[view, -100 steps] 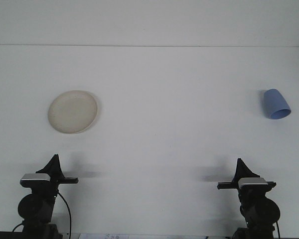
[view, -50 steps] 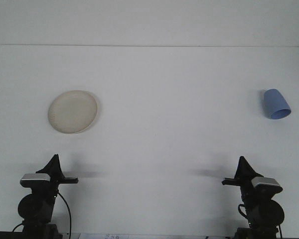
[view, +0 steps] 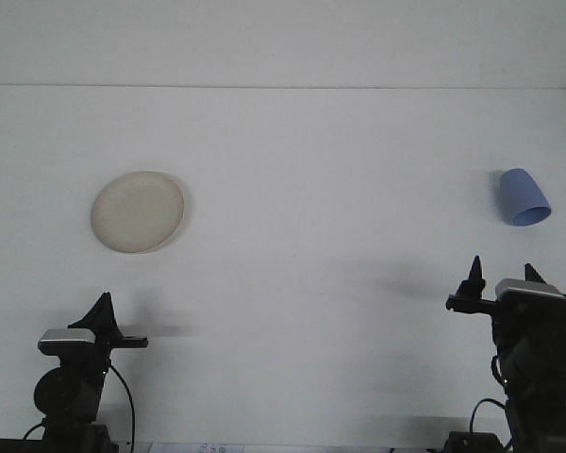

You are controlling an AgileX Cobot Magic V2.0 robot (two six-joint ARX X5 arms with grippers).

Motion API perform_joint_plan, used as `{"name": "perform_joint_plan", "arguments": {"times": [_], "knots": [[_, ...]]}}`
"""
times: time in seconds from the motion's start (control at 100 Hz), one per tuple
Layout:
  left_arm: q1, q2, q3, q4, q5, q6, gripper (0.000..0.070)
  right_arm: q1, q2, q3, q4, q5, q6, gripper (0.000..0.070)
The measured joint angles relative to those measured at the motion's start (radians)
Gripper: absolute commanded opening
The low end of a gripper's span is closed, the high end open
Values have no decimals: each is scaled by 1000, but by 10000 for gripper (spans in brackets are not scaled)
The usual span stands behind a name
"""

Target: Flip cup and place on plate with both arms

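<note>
Even, bright light is washing my white tabletop (view: 302,160); soft shadows are falling left of the cup (view: 523,196) and beside both arms. Detail is looking slightly grainy.

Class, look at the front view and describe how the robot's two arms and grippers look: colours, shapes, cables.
Both arms are black, with rounded joint housings and a silver-grey block near the wrist. The left gripper ends in a dark pointed tip. The right gripper shows two dark pointed fingers. A thin black cable loops beside the left arm, and another hangs by the right arm's base. No markings are legible.
</note>
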Motion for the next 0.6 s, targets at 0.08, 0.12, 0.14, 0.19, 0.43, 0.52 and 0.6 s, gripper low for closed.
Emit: {"name": "perform_joint_plan", "arguments": {"times": [0.08, 0.12, 0.14, 0.19, 0.43, 0.52, 0.6], "knots": [[0, 0, 0, 0, 0, 0, 15, -37, 101, 14, 25, 11, -68, 546], [0, 0, 0, 0, 0, 0, 15, -65, 154, 23, 47, 6, -94, 546], [0, 0, 0, 0, 0, 0, 15, -80, 182, 27, 60, 0, -106, 546], [0, 0, 0, 0, 0, 0, 15, -123, 247, 34, 95, -25, -132, 546], [0, 0, 0, 0, 0, 0, 15, -378, 463, 43, 238, -233, -233, 544], [0, 0, 0, 0, 0, 0, 15, -462, 549, 43, 308, -298, -249, 543], [0, 0, 0, 0, 0, 0, 15, -519, 625, 43, 382, -332, -259, 543]]}}
